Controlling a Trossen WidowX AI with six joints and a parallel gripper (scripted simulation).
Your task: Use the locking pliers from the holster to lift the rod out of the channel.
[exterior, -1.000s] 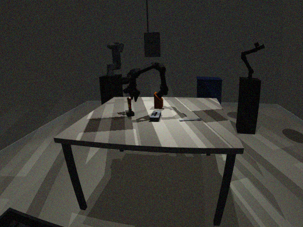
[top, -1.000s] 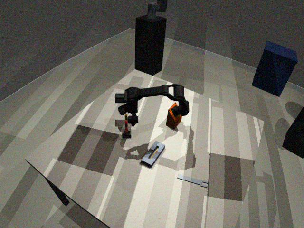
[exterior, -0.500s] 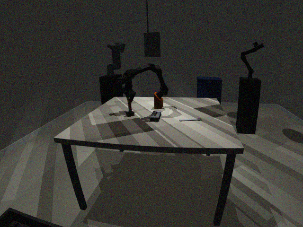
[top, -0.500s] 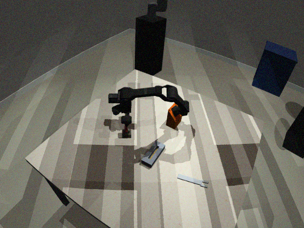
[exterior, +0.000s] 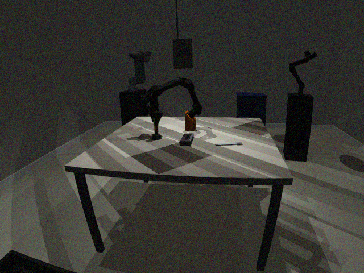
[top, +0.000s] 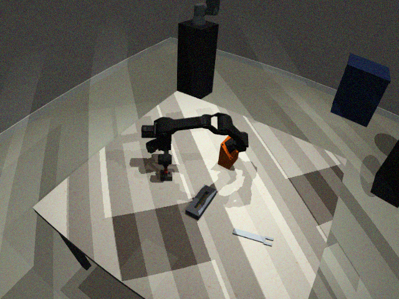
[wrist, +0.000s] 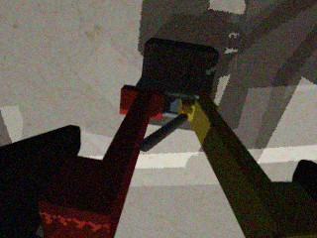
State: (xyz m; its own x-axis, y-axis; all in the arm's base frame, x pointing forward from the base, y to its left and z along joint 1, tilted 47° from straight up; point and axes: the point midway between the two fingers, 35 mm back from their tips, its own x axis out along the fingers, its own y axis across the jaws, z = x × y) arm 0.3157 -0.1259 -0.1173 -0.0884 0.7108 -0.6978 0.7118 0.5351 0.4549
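The locking pliers (top: 166,170) (exterior: 155,125) stand upright in the small black holster (top: 166,177) (exterior: 156,137) (wrist: 180,64), handles up. In the wrist view their red handle (wrist: 126,149) and yellow handle (wrist: 225,164) spread apart, with a dark bar (wrist: 163,133) between them. My gripper (top: 164,163) (exterior: 156,118) (wrist: 189,154) is open, pointing down over the pliers, its dark fingers on either side of the handles and not closed on them. The grey channel block (top: 192,213) (exterior: 185,144) lies on the table; the yellowish rod (top: 202,199) shows in its slot. The jaws are hard to make out.
A flat pale forked tool (top: 249,235) (exterior: 227,144) lies right of the channel block. An orange block (top: 228,158) (exterior: 190,124) stands by the arm's base, behind the channel block. Dark pedestals and a blue box (top: 360,93) (exterior: 251,106) stand beyond the table.
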